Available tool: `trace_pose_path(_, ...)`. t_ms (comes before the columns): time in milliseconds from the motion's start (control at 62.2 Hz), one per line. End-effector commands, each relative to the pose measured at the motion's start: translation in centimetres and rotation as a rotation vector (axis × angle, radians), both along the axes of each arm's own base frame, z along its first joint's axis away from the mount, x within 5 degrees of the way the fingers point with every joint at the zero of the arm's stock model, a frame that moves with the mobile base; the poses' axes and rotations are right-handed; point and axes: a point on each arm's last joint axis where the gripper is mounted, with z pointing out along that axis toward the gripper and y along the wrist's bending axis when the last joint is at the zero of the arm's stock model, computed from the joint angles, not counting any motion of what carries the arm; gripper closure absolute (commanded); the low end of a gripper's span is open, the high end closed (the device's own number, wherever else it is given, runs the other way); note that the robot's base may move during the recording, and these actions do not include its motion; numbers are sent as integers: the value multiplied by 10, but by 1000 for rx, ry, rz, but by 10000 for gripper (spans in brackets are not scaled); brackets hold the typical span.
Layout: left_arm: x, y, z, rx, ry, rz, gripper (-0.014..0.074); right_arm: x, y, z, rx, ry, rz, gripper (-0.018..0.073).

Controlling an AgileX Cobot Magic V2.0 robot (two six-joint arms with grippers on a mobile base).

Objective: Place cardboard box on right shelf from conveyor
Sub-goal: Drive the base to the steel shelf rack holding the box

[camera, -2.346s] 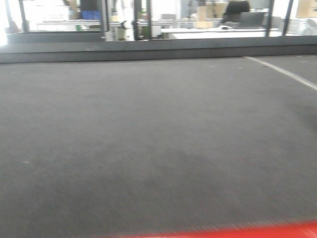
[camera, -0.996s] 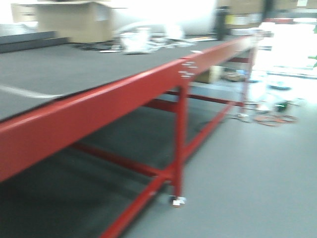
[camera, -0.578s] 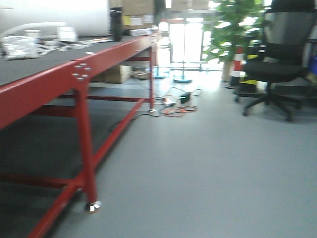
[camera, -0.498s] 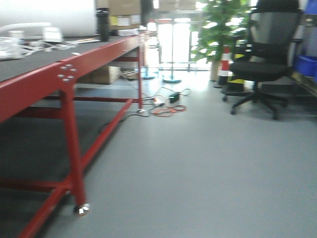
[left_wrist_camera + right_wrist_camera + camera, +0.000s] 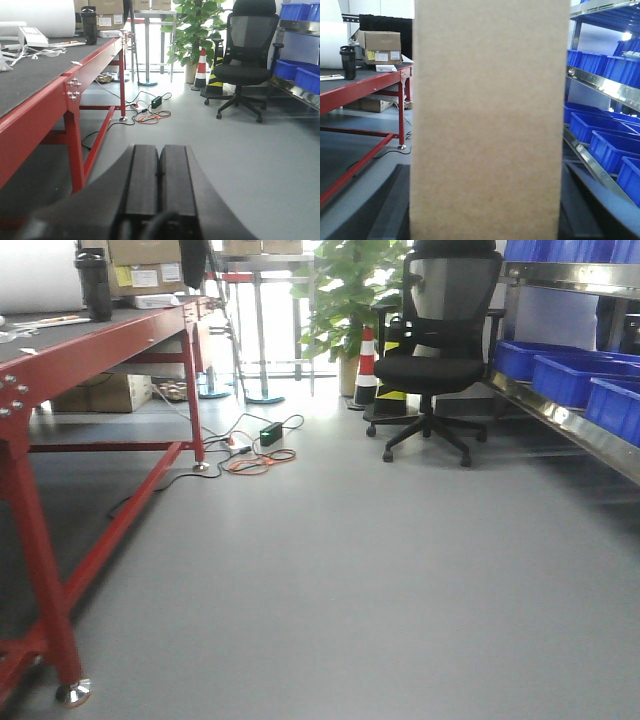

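The plain tan cardboard box (image 5: 490, 115) fills the middle of the right wrist view, upright. My right gripper (image 5: 486, 210) is shut on it, with dark fingers (image 5: 395, 205) showing on either side. The right shelf (image 5: 565, 420) is a shiny steel rack holding blue bins at the right edge of the front view, and its rail (image 5: 600, 82) is also seen just right of the box. The conveyor's dark grey belt (image 5: 25, 80) lies on a red frame at the left. My left gripper (image 5: 159, 150) is shut with nothing in it, hanging over the floor.
A black office chair (image 5: 435, 350) stands ahead on the grey floor, beside a traffic cone (image 5: 367, 365) and a potted plant (image 5: 340, 290). Cables and a small box (image 5: 255, 445) lie on the floor near the red frame's leg (image 5: 195, 390). Labelled cartons (image 5: 380, 47) and a black bottle (image 5: 95, 282) sit on the dark top.
The front view has swung to the right, from facing the dark belt, past the red frame, to the open floor with the chair and the steel shelf.
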Motion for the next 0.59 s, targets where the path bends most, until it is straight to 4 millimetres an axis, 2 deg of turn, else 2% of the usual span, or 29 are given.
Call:
trace_pose_path(0,-1,0,6,-14,-86,2,713,-3,-1,18,5,-124,-13,474)
trace_pose_path(578,-1,0,6,-14,-86,2,713,-3,-1,18,5,-124,-13,474)
